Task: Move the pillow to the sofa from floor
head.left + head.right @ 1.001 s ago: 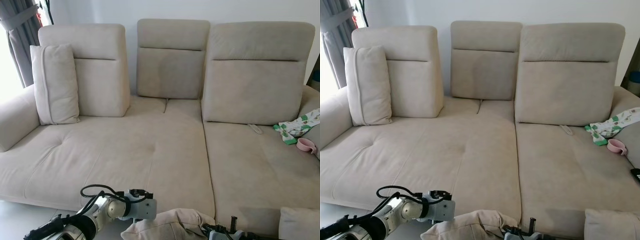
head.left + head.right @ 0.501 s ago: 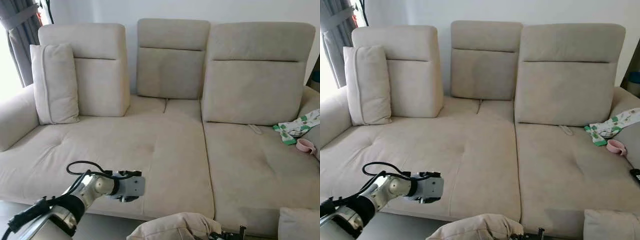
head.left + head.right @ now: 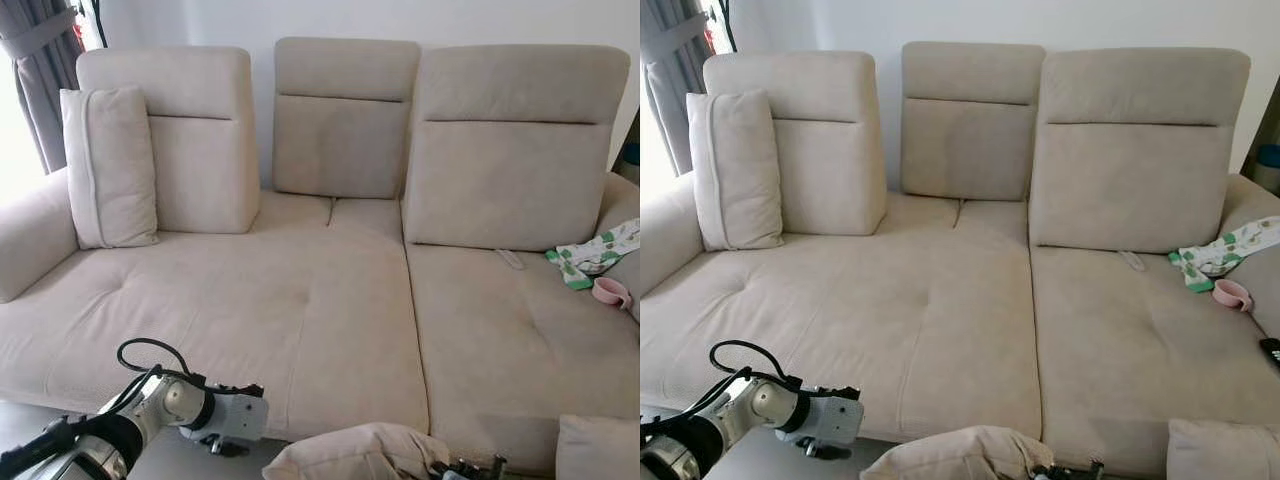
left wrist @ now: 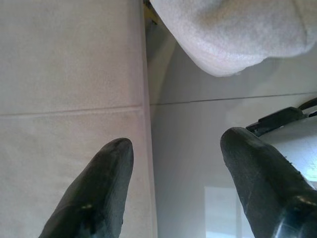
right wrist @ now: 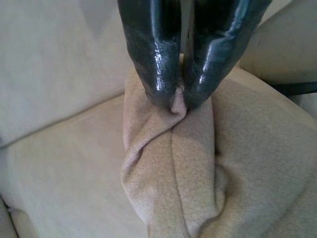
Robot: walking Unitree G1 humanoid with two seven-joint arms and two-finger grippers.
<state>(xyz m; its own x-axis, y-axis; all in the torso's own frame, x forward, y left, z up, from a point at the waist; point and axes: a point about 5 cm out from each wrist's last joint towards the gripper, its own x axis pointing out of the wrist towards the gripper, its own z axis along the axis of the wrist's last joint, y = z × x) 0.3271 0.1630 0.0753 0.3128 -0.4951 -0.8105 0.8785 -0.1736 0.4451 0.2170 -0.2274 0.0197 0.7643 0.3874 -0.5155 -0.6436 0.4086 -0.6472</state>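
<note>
Pillow [image 3: 355,452] pinched by right gripper [image 5: 179,99], fingers clamped on a fabric fold, low before sofa [image 3: 300,300]. Left gripper [image 4: 176,163] spread wide, holding nothing, above floor [image 4: 198,148].

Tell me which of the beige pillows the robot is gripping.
The pillow at the sofa's front edge, pinched by the right gripper; the upright pillow at the left armrest stands untouched.
</note>
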